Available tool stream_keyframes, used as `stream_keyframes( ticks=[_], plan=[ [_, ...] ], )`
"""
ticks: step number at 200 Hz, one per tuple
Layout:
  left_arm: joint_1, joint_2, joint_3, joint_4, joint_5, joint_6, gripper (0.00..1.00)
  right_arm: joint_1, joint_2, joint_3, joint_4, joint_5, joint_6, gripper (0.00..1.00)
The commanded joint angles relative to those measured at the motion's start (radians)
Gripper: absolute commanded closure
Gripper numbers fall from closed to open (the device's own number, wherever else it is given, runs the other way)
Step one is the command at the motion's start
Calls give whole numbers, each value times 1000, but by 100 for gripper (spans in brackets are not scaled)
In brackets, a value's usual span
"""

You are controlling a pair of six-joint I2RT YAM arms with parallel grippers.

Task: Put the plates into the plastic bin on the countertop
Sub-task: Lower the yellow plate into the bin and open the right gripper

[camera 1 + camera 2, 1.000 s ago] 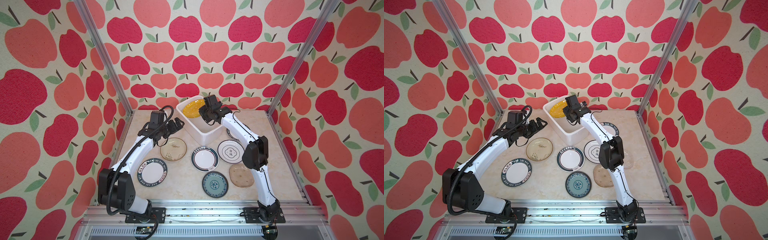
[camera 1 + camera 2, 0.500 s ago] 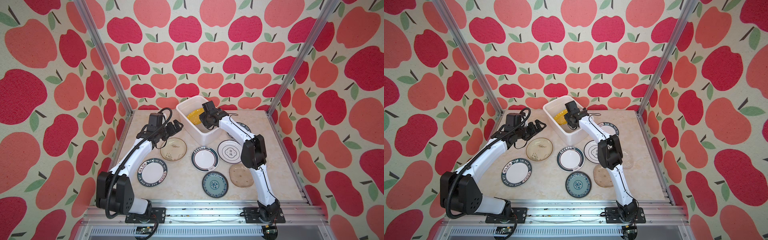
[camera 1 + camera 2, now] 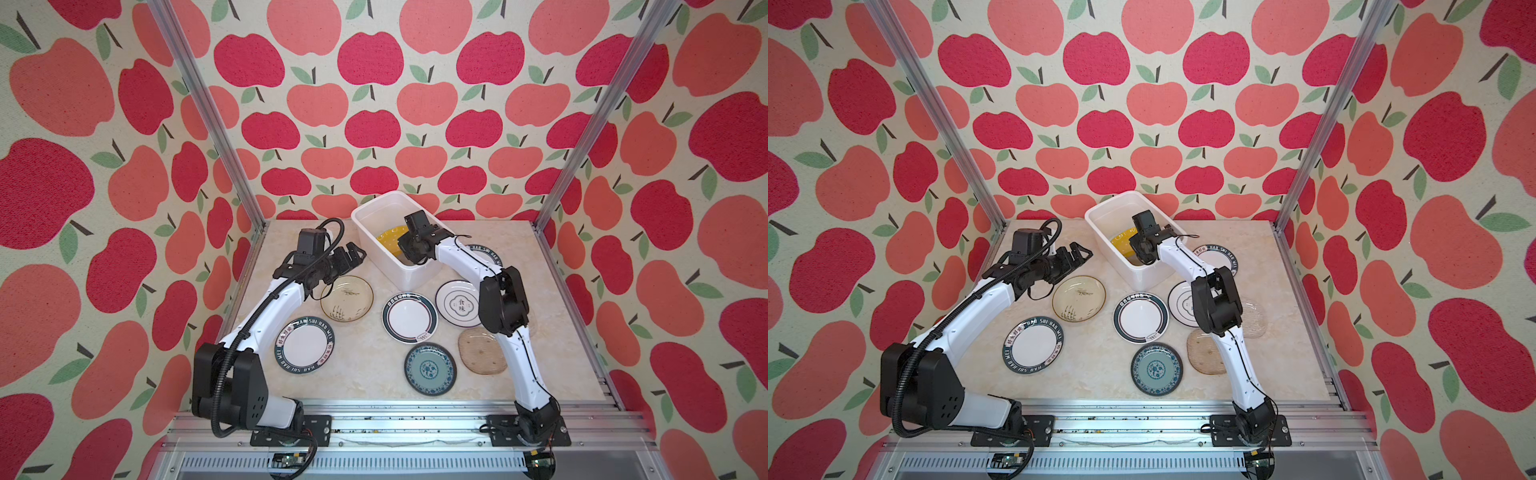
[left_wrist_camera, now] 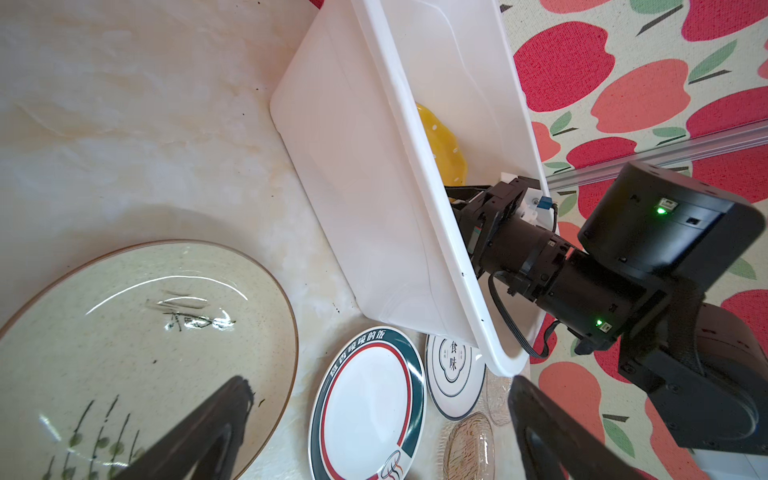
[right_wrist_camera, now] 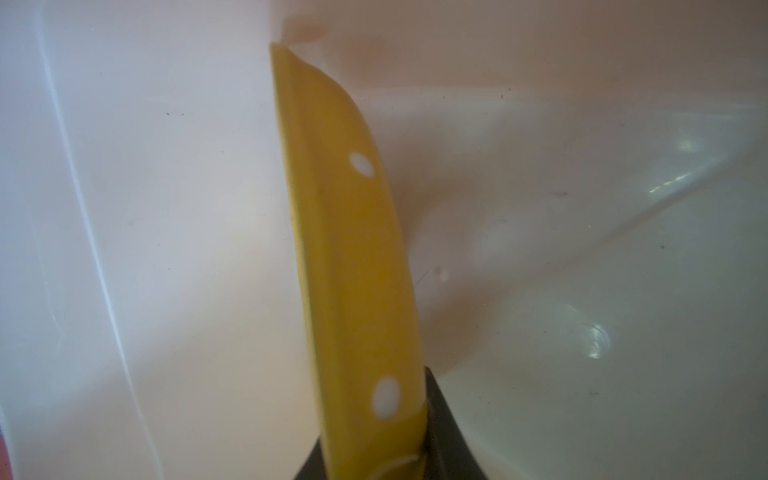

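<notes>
So far you had only the yellow polka-dot plate (image 3: 388,241), pinched in your right gripper (image 3: 411,249), inside the white plastic bin (image 3: 415,276) at twelve o'clock, while your left gripper (image 3: 351,254) hung wide-jawed at ten and the other plates (image 3: 409,318) lay on the countertop (image 3: 365,374).

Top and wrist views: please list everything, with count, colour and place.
plastic bin: one, white, back of countertop.
yellow plate: one, tilted inside bin.
lettered plates: two, white, front left, back right.
cream plate: one, left front of bin.
banded plate: one, white, centre.
character plate: one, white, right of centre.
blue plate: one, front.
beige oval plate: one, front right.
clear glass plate: one, right.
walls: three, apple print, around.
left end effector: one, black, open, left of bin.
right end effector: one, black, in bin, shut on yellow plate.
</notes>
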Motion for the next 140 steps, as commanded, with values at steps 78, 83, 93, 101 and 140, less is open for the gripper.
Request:
stream_keyframes(
  ticks=[78,83,93,101,140],
  plan=[
    [7,-43,-20,-21,9,16,1,-19,6,-15,77,-117,-93,57],
    [7,-44,-22,-22,8,16,1,-20,5,-14,69,-116,-100,54],
    [7,-46,-23,-24,8,15,1,-19,1,-12,52,-111,-109,49],
    [6,-48,-25,-26,6,15,1,-20,-3,-11,37,-108,-117,47],
    [7,-55,-25,-38,5,18,1,-19,-9,20,-55,-81,-154,38]
  ],
)
